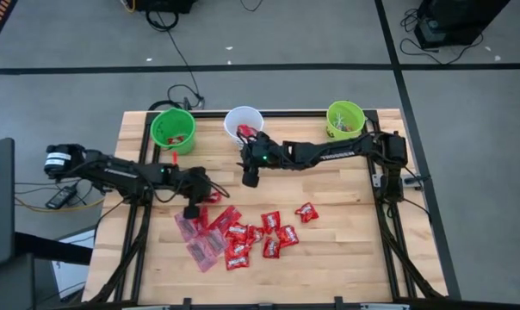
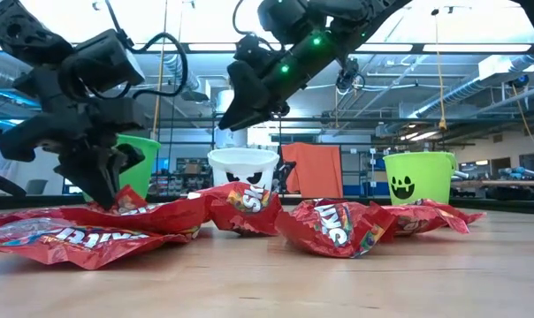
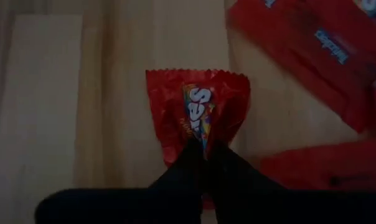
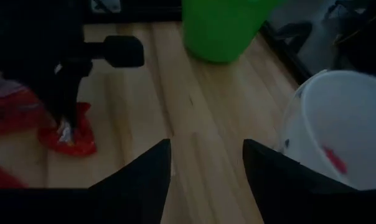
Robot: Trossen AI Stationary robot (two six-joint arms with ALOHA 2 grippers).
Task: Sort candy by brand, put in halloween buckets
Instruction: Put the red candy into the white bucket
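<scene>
Pinching red packet (image 3: pixel 197 112), left end effector (image 3: pixel 203 152), candy pile (image 1: pixel 243 237) beside

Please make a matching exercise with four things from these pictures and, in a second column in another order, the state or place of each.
Things:
1. left hand
2. right hand
3. white bucket
4. Skittles packet

States or places:
A. between the two green buckets
B. open, beside the white bucket
C. shut on a red packet
D. pinched at its edge, on the table

Pairs: 1-C, 2-B, 3-A, 4-D
</scene>
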